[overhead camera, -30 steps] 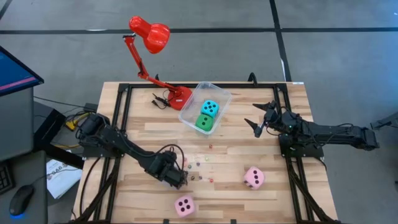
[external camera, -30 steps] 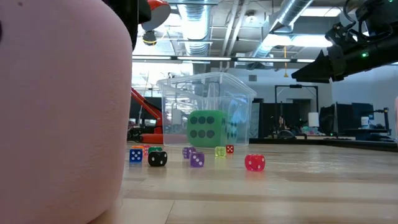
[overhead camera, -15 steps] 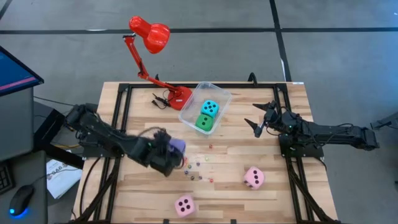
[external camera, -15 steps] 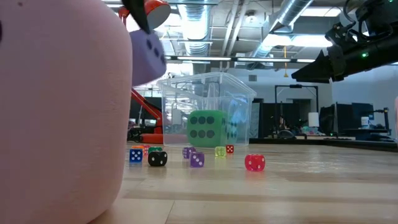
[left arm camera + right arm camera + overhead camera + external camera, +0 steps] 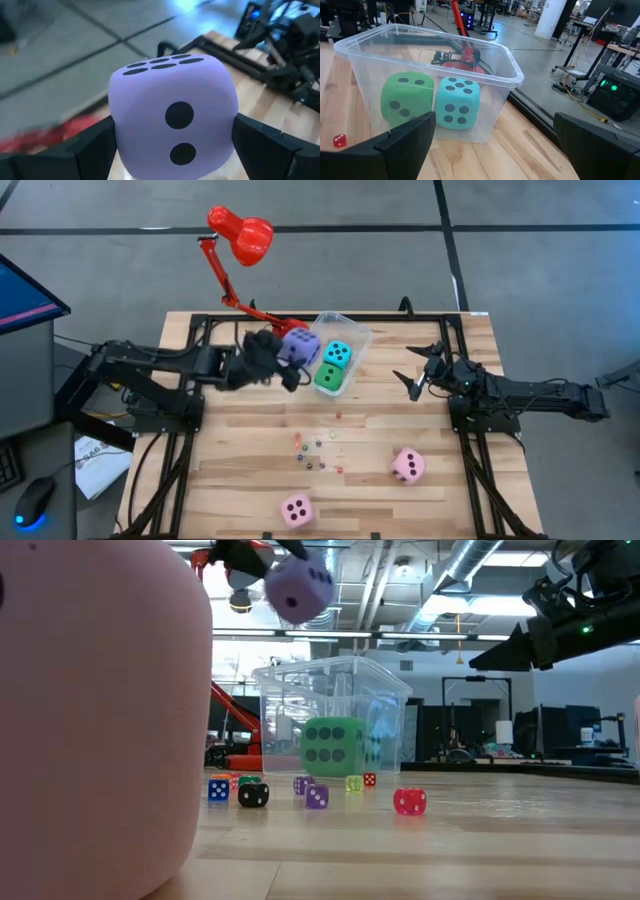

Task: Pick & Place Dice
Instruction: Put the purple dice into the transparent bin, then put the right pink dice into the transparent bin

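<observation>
My left gripper (image 5: 283, 361) is shut on the purple-blue die (image 5: 300, 346), which it holds in the air beside the left rim of the clear tub (image 5: 352, 337). In the low view this die (image 5: 300, 588) hangs well above the tub (image 5: 390, 700). Inside the tub lie a cyan die (image 5: 338, 355) and a green die (image 5: 328, 377). Two pink dice (image 5: 408, 465) (image 5: 297, 510) rest on the table near its front. Several tiny dice (image 5: 315, 450) lie scattered mid-table. My right gripper (image 5: 418, 372) waits open to the right of the tub. My left gripper pinches the purple-blue die by two opposite side faces (image 5: 120, 135) between its two fingers (image 5: 92, 147). The fingers come roughly level from the table's left. The die is lifted clear of the table and the tub, its six-pip face turned up.
A red desk lamp (image 5: 242, 235) stands with its base (image 5: 287, 336) just left of the tub at the far edge. The black arm frames (image 5: 190, 370) run along both table sides. One pink die (image 5: 100, 720) fills the low view's left.
My left gripper has risen from the table near the tiny dice and swung toward the far edge, up to the tub's left side. It has carried the purple-blue die with it, lifted clear of the table. The right arm has kept still.
</observation>
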`<action>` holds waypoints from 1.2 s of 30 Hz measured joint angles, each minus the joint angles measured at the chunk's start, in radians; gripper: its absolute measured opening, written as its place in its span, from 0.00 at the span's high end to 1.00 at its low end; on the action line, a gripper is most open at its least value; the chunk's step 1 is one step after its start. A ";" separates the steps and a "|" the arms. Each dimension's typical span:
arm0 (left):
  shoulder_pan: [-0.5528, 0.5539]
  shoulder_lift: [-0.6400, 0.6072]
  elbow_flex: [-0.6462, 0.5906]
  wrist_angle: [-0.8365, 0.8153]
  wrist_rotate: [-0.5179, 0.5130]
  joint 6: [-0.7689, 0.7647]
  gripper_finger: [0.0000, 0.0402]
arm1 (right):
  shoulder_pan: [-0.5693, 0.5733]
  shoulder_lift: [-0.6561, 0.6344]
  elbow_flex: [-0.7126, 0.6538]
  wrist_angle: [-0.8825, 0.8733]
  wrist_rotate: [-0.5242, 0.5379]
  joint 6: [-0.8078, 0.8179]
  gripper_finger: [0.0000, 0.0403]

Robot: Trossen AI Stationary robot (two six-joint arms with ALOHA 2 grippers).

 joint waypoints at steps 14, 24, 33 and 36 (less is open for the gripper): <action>0.281 0.306 0.000 0.281 0.231 0.165 0.16 | 0.000 0.000 0.000 0.031 0.000 -0.108 0.01; 0.291 0.355 0.000 0.289 0.272 0.095 0.08 | 0.000 0.000 0.000 0.032 0.000 -0.131 0.01; 0.290 0.347 0.001 0.328 0.316 0.089 0.02 | 0.000 0.000 0.000 0.032 0.000 -0.132 0.01; 0.288 0.347 0.001 0.337 0.316 0.089 0.01 | 0.000 0.000 0.000 0.032 0.000 -0.133 0.01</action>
